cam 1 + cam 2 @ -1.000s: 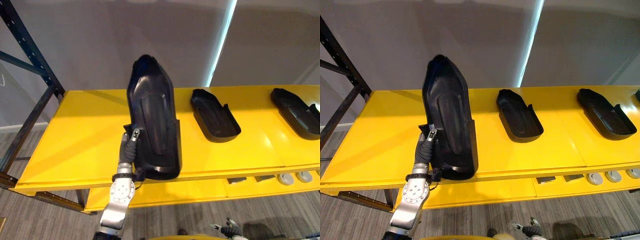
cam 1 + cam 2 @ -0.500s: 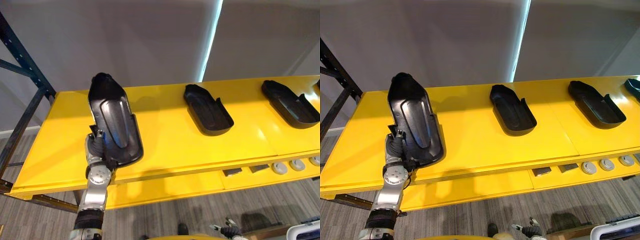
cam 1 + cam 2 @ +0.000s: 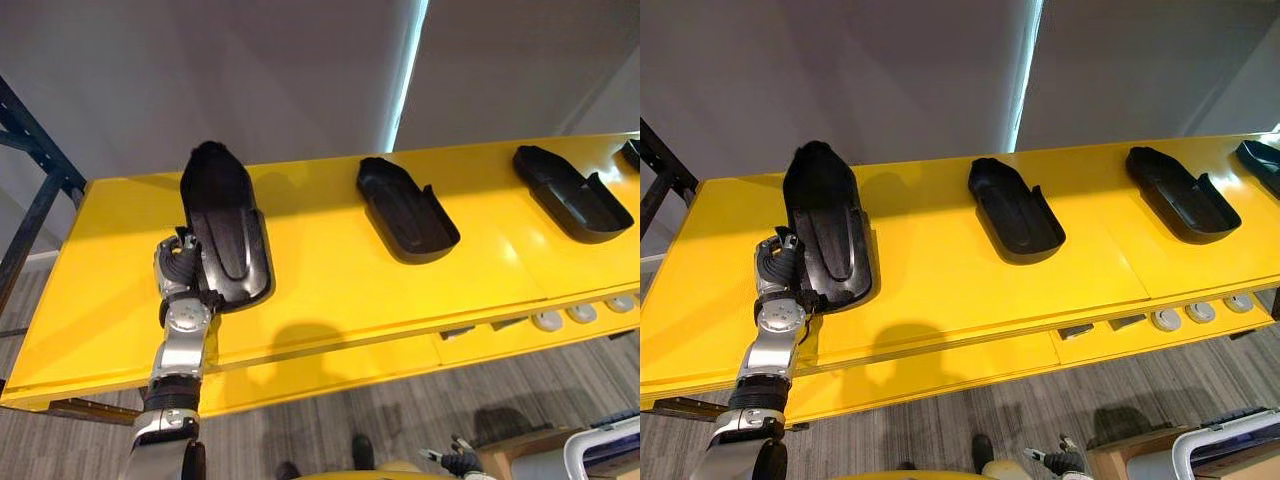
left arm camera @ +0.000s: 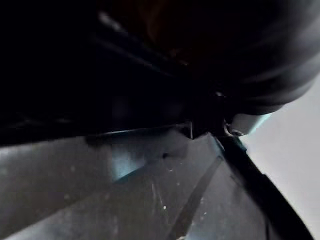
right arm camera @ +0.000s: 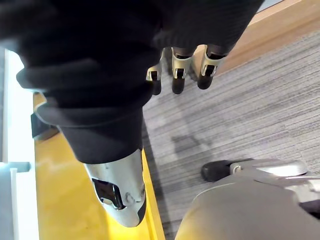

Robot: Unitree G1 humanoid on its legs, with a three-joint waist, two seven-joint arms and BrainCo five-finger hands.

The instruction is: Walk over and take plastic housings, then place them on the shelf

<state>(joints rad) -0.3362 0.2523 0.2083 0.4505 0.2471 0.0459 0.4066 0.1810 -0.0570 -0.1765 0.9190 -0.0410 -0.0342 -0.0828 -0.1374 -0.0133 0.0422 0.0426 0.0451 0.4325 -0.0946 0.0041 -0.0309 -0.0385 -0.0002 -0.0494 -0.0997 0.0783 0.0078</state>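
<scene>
A long black plastic housing (image 3: 225,228) is tilted lengthwise over the left part of the yellow shelf (image 3: 320,290), its near end by the front edge. My left hand (image 3: 178,266) is at the housing's near left rim with its fingers curled on it. The left wrist view shows the housing's dark surface (image 4: 150,200) from very close. Two more black housings (image 3: 405,210) (image 3: 570,192) lie further right on the shelf, and another (image 3: 632,150) shows at the far right edge. My right hand (image 5: 179,75) hangs low over the floor, fingers relaxed and holding nothing.
A dark blue rack upright (image 3: 30,170) stands at the shelf's left end, with a grey wall behind. Small round grey parts (image 3: 560,318) and dark blocks sit on the lower ledge at the right. A box (image 3: 600,455) stands on the floor at the lower right.
The housing has come down from a raised, steep tilt to a lower tilt further left, its far end still raised off the shelf, with my left hand still on it. The camera has also shifted.
</scene>
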